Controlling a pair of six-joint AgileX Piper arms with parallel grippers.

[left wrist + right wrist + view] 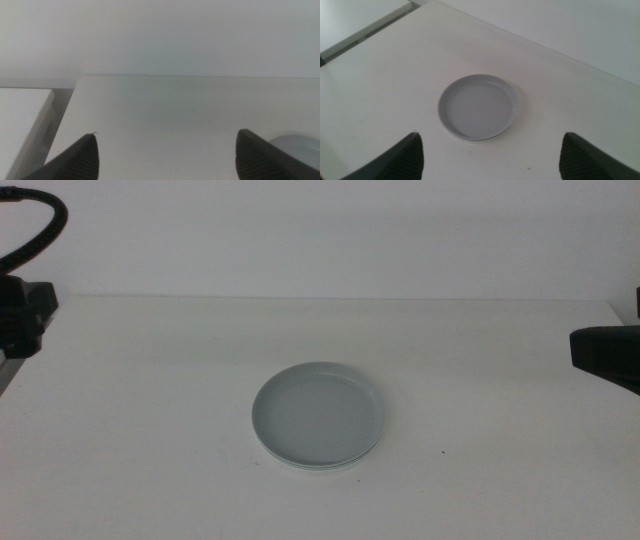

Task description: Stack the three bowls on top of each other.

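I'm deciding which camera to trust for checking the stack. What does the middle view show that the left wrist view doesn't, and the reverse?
Only the middle view shows the whole stack of bowls, grey-blue on top with paler rims peeking out beneath, alone mid-table, plus parts of both arms at the picture's sides. Only the left wrist view shows the left gripper, jaws wide apart and holding nothing, and the table's far corner with a lower white surface beside it. Both share the white table and the stack, though the wrist view catches only a sliver of it. The right gripper appears only in the middle view.

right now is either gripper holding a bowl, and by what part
Nothing is held. The left gripper and right gripper are both open and empty, away from the stacked bowls mid-table.
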